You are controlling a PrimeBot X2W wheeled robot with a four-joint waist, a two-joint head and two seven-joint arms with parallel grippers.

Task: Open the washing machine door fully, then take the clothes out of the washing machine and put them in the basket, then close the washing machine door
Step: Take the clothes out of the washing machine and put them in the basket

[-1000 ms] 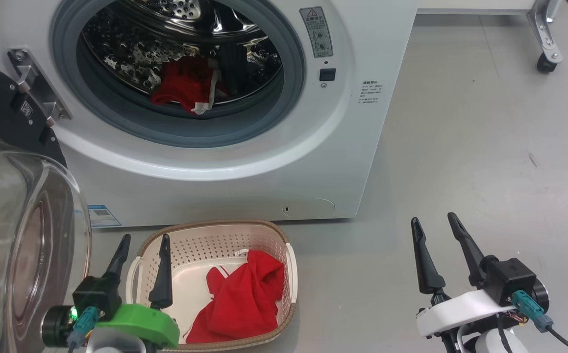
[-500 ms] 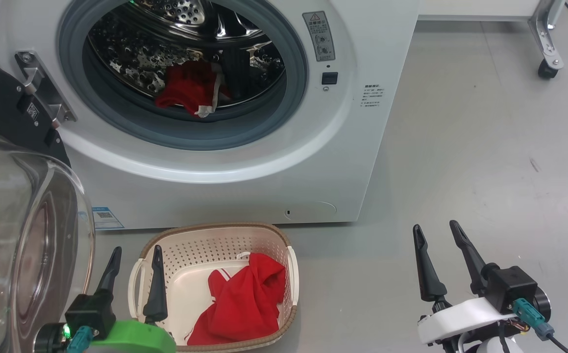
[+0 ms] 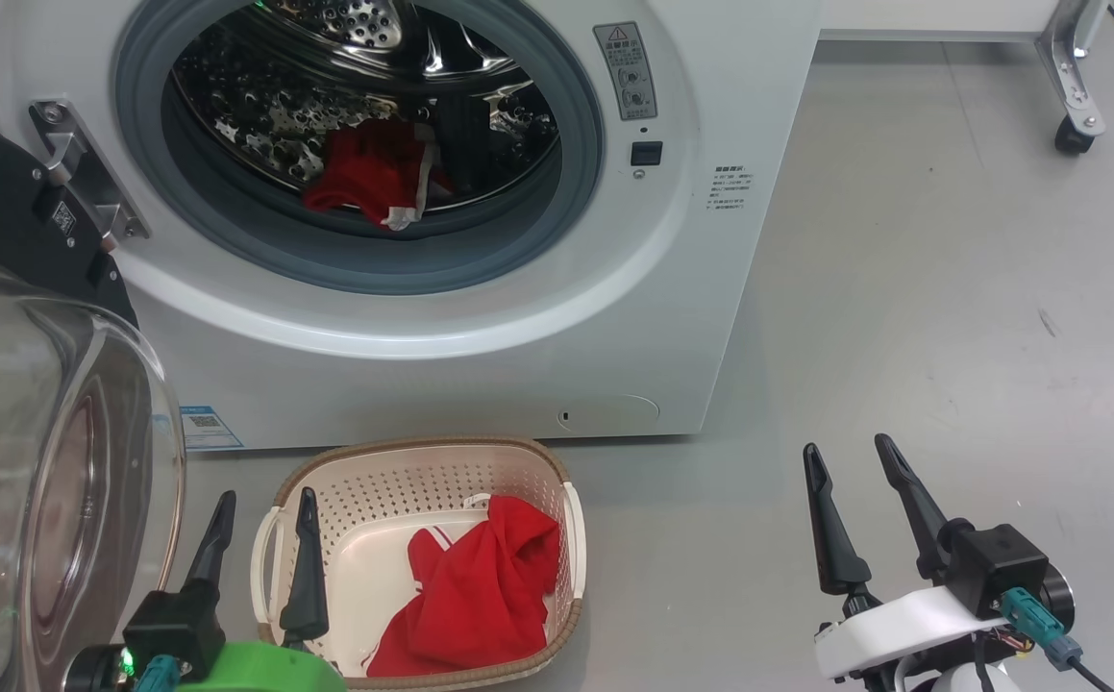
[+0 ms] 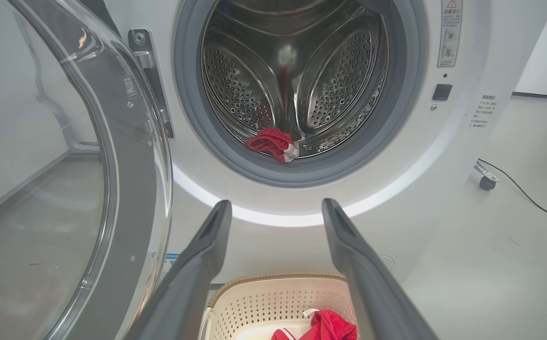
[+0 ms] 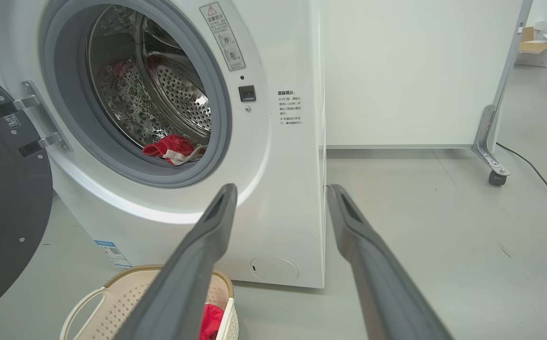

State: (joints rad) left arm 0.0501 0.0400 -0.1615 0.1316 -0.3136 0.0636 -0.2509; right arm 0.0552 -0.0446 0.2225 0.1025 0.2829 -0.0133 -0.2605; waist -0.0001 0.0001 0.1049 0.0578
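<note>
The white washing machine (image 3: 518, 317) stands with its round door (image 3: 37, 461) swung open at the left, glass bowl toward me. One red garment with white trim (image 3: 364, 173) lies at the front of the steel drum, also seen in the left wrist view (image 4: 271, 141) and the right wrist view (image 5: 167, 145). Another red garment (image 3: 480, 586) lies in the cream basket (image 3: 422, 449) on the floor before the machine. My left gripper (image 3: 266, 497) hangs open and empty over the basket's left end. My right gripper (image 3: 847, 445) is open and empty over bare floor at the right.
The open door's glass bulges close beside my left gripper (image 4: 275, 203). Grey floor (image 3: 951, 288) spreads to the right of the machine. A partition's metal leg with a caster (image 3: 1076, 86) and a black cable (image 5: 537, 174) sit at the far right.
The head camera shifted slightly. My left gripper has drawn back toward me over the basket's left end; the right gripper sank a little. Both stayed open.
</note>
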